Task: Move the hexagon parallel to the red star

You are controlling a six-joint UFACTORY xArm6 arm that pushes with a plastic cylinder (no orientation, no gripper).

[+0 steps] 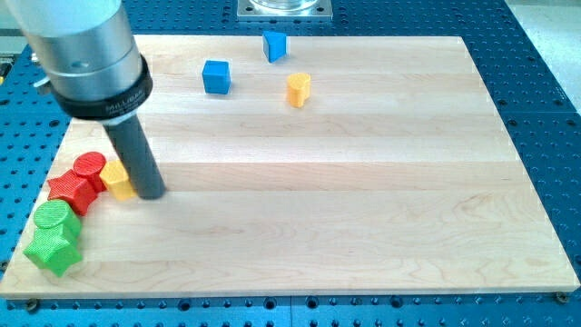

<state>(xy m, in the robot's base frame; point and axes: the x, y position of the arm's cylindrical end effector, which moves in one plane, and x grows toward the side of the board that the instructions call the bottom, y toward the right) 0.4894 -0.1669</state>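
Touching the yellow hexagon (116, 179) on its right, my tip (151, 194), no claw in view, red star (72, 192) just left of the hexagon, red cylinder (89, 167) above the star.

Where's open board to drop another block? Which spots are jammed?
Free: the whole stretch from my tip to the view's right, below the yellow block. Crowded: the view's left edge, where red star, red cylinder, yellow hexagon and two green blocks bunch.
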